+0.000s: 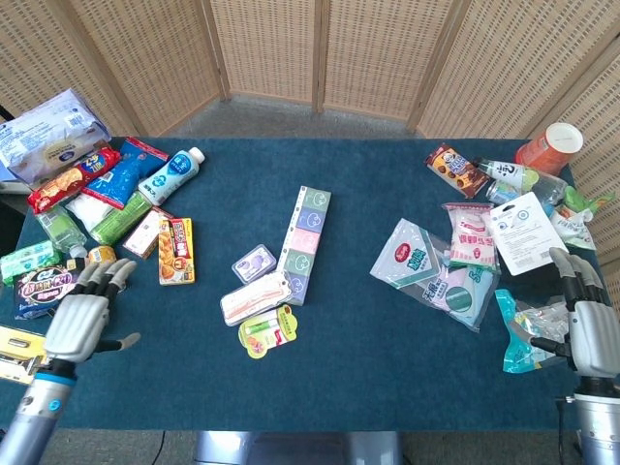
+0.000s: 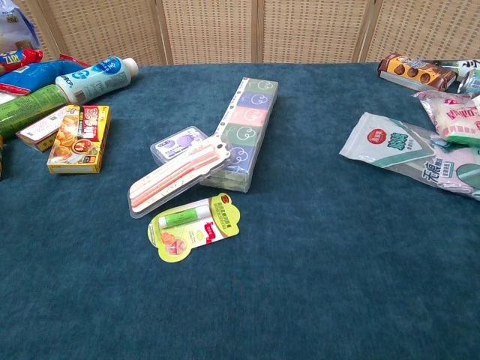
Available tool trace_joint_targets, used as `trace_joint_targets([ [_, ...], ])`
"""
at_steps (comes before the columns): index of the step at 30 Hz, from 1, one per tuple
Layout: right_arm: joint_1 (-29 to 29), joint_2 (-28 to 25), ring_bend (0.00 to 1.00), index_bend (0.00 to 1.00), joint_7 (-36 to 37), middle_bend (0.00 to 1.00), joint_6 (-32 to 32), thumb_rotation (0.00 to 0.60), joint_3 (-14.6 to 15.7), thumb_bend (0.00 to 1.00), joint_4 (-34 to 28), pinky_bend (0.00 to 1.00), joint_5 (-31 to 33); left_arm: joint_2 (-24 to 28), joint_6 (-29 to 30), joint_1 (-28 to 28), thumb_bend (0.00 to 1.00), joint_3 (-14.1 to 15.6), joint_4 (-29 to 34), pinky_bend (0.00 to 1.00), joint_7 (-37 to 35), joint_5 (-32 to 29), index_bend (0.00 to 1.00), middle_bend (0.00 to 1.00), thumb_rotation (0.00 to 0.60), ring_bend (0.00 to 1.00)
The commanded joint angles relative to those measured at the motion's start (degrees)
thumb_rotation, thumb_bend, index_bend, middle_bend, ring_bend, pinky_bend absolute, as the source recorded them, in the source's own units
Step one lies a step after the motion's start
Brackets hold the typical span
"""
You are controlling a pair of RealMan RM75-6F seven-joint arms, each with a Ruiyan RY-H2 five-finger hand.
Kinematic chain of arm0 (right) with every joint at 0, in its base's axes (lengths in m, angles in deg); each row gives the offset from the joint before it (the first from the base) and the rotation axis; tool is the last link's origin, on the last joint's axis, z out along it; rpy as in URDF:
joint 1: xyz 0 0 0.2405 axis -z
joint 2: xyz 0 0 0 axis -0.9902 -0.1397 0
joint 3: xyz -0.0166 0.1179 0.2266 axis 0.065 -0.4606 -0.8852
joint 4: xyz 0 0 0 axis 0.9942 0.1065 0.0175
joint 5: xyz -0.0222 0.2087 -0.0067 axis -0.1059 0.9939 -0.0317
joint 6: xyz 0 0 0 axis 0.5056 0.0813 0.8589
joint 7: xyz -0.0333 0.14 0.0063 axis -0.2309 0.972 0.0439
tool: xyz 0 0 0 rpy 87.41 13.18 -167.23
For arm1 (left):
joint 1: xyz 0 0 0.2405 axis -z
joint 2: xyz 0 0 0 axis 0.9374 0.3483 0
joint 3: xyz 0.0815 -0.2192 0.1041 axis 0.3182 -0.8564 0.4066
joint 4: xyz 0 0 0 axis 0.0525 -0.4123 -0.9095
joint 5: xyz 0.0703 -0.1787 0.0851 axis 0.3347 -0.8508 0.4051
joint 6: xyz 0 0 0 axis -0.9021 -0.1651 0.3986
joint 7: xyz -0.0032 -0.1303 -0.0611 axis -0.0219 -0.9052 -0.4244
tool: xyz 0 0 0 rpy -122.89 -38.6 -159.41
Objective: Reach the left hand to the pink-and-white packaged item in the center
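Observation:
The pink-and-white packaged item [image 1: 255, 297] [image 2: 178, 177] is a long flat clear pack lying at an angle near the table's middle, leaning against a long multicoloured box [image 1: 304, 243] [image 2: 243, 133]. My left hand [image 1: 81, 321] hovers over the table's front left, fingers spread, holding nothing, well to the left of the pack. My right hand [image 1: 591, 332] stays at the front right edge, fingers apart and empty. Neither hand shows in the chest view.
A small purple-lidded case [image 1: 254, 263] and a green-yellow lip balm card [image 1: 266, 330] flank the pack. Snack boxes, a can and bottles [image 1: 174, 174] crowd the left side. Pouches [image 1: 418, 260] and packets fill the right. The blue cloth [image 1: 368, 358] covers the table.

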State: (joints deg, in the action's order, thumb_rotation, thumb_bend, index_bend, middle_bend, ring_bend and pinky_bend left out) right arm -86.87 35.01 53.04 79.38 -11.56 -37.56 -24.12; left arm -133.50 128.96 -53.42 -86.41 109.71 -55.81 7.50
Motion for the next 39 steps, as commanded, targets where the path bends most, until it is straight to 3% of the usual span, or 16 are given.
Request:
trace_joint_targets([
  [1, 0.1, -0.2, 0.00, 0.00, 0.5, 0.00, 0.0, 0.600, 0.0, 0.00, -0.1, 0.00, 0.0, -7.1, -5.4, 5.0, 0.00, -3.8, -1.5, 0.00, 4.8, -6.5, 0.00, 0.00, 0.600, 0.00],
  [13, 0.1, -1.6, 0.00, 0.00, 4.0, 0.00, -1.3, 0.600, 0.2, 0.00, -1.1, 0.00, 0.1, -24.5, -10.3, 14.1, 0.00, -9.3, -8.8, 0.00, 12.9, -19.5, 0.00, 0.00, 0.600, 0.00],
  [30, 0.0, -2.2, 0.00, 0.00, 5.6, 0.00, -1.5, 0.600, 0.0, 0.00, -1.1, 0.00, 0.1, -35.2, -10.3, 21.7, 0.00, -11.2, -16.9, 0.02, 19.9, -26.5, 0.02, 0.01, 0.600, 0.00],
  [32, 0.1, -2.2, 0.00, 0.00, 5.8, 0.00, -1.4, 0.600, 0.0, 0.00, -1.1, 0.00, 0.1, -36.0, -10.0, 22.0, 0.00, -11.2, -17.7, 0.12, 20.0, -26.5, 0.09, 0.13, 0.600, 0.10],
  [34, 0.1, -2.3, 0.00, 0.00, 6.1, 0.00, -1.3, 0.600, 0.0, 0.00, -1.2, 0.00, 0.1, -37.1, -8.9, 22.3, 0.00, -10.8, -19.3, 0.35, 20.2, -25.3, 0.27, 0.38, 0.600, 0.35],
  [37, 0.1, -2.4, 0.00, 0.00, 6.2, 0.00, -1.4, 0.600, 0.0, 0.00, -1.2, 0.00, 0.1, -38.4, -7.5, 22.3, 0.00, -10.1, -21.0, 0.63, 20.3, -23.9, 0.47, 0.59, 0.600, 0.60],
  [39, 0.1, -2.4, 0.00, 0.00, 6.1, 0.00, -1.5, 0.600, 0.0, 0.00, -1.2, 0.00, 0.1, -38.9, -7.0, 22.2, 0.00, -9.8, -21.7, 0.76, 19.8, -23.0, 0.57, 0.69, 0.600, 0.72],
])
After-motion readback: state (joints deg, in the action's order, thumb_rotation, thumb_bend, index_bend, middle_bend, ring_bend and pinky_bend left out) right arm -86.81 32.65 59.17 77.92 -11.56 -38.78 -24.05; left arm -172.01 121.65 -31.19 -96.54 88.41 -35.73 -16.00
